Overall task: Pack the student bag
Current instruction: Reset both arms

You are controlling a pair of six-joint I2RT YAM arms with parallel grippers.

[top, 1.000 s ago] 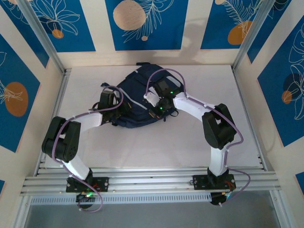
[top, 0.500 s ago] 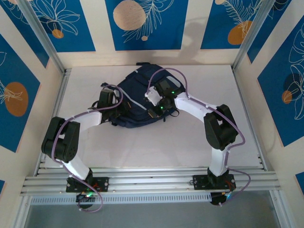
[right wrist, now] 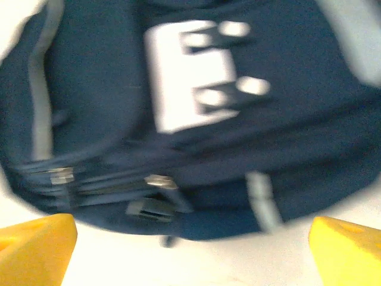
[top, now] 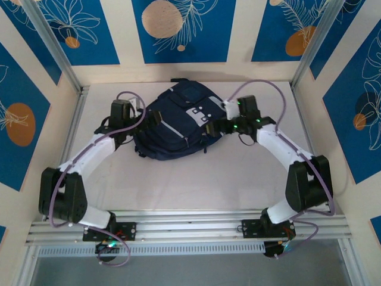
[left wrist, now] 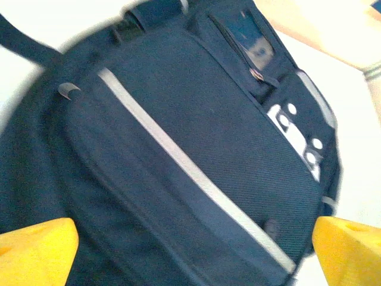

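While its yellow fingertips [left wrist: 36, 250] sit at opposite edges of the wrist view, the left hand [left wrist: 191, 253] stands spread wide and grips nothing. The dark fabric seen between the tips lies beyond them and is not pinched. The hand faces the student bag [left wrist: 196, 149] from the bag's left side, looking along the pale grey stripe [left wrist: 178, 164] toward the white patch [left wrist: 297, 143] on the front pocket. The right hand [right wrist: 191, 250] is just as wide apart and empty. It points at the opposite flank, where blurred zip pulls [right wrist: 158, 180] show along the bag's edge, with bare counter [right wrist: 196, 262] between the bag and the tips.

Seen from above, the bag lies flat, front pocket up, at the far middle of the counter, with one hand just beside each flank. That flanking pose reads as deliberate: two spread hands, one on either side, can steady or shift a soft, floppy load that one hand alone would only drag. As far as the blur allows, the zips look drawn closed, so I judge the packing near its end, though not with certainty. Soft fabric would likely sag if lifted by one edge; a strap or a zip pull looks the safer hold.
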